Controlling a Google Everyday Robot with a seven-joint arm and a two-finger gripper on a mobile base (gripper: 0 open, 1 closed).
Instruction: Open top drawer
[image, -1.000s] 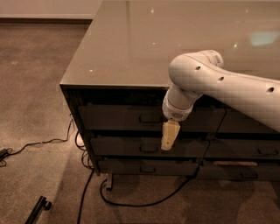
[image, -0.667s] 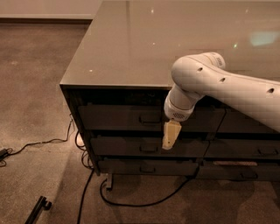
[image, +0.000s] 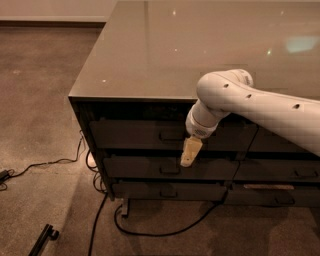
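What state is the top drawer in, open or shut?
Shut: the top drawer lies level with the drawers below, no inside showing. The gripper hangs before it, beside its handle.

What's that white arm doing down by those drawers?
A white robot arm reaches down over the front edge of a dark cabinet. Its gripper hangs in front of the left column of drawers, just right of the small handle on the top drawer, with its tip pointing down toward the middle drawer. The top drawer looks closed, and I cannot tell whether the gripper touches the handle.
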